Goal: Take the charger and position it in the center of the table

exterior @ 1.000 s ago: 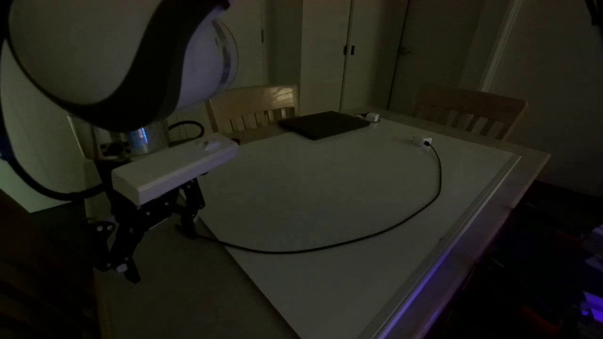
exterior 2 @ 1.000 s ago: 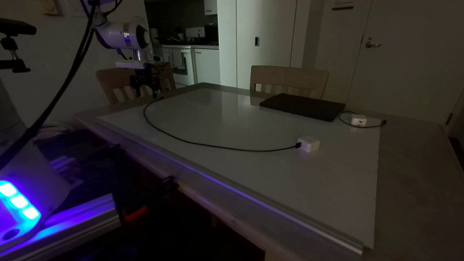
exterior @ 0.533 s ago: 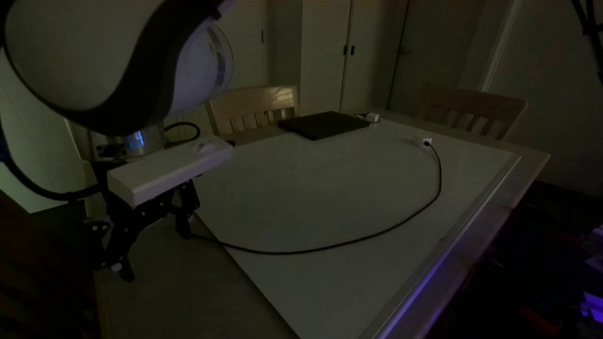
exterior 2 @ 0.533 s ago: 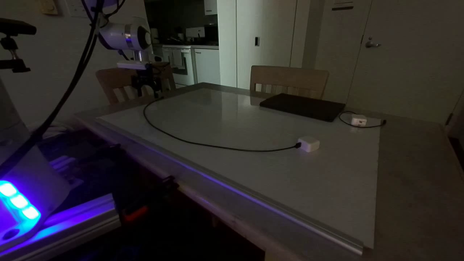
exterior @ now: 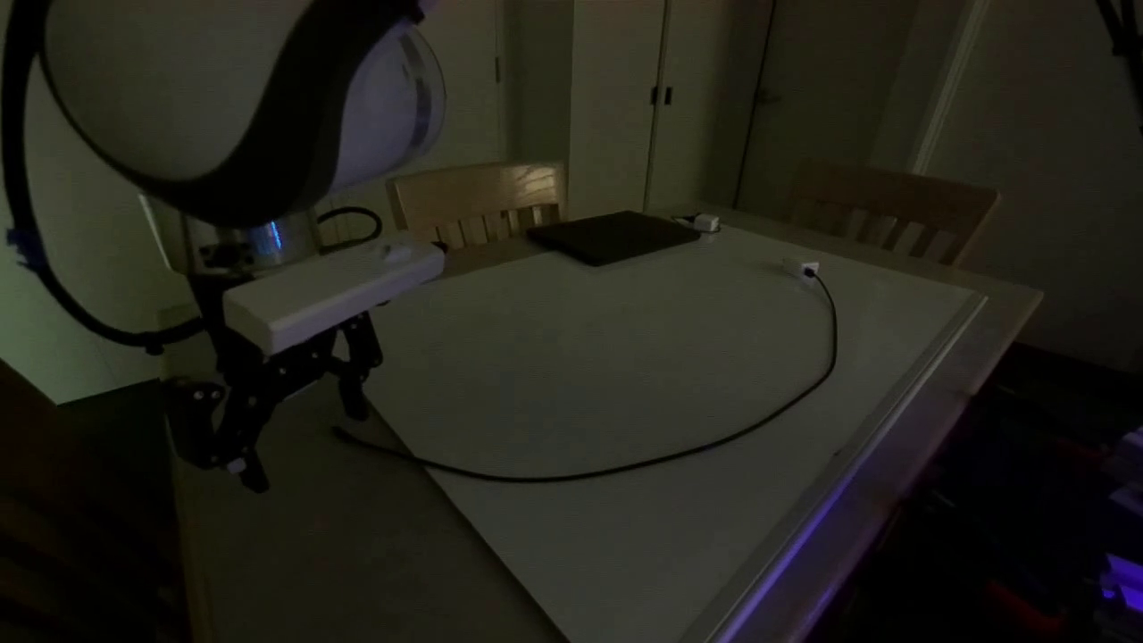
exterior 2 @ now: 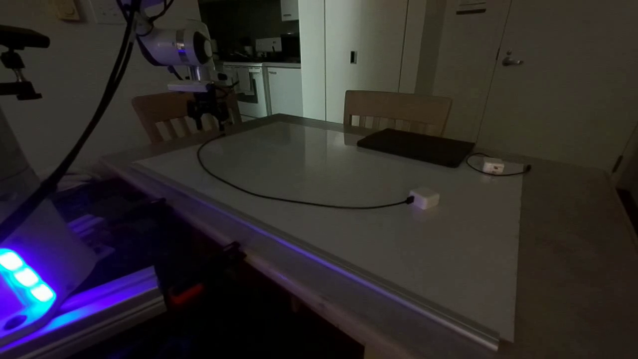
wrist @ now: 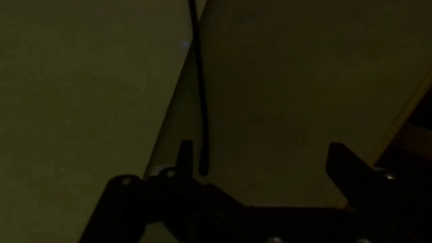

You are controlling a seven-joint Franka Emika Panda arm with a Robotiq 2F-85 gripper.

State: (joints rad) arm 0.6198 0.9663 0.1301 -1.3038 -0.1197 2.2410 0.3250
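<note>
Hovering over a pale, glossy, rectangular worktop (exterior: 607, 357), the black metal-looking claw (exterior: 307, 451) stands wide, gripping nothing. Below, nearer one finger (wrist: 185, 153), lies the free end (wrist: 204, 163) of the charger (exterior: 536, 480), a long black rubbery-looking cable with boxy white plug (exterior 2: 425, 198), running crosswise to the claw's spread.

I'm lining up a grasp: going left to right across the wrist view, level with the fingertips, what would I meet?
Pale tabletop, one fingertip, end of the black charger cable, the other fingertip, the table's outer edge.
</note>
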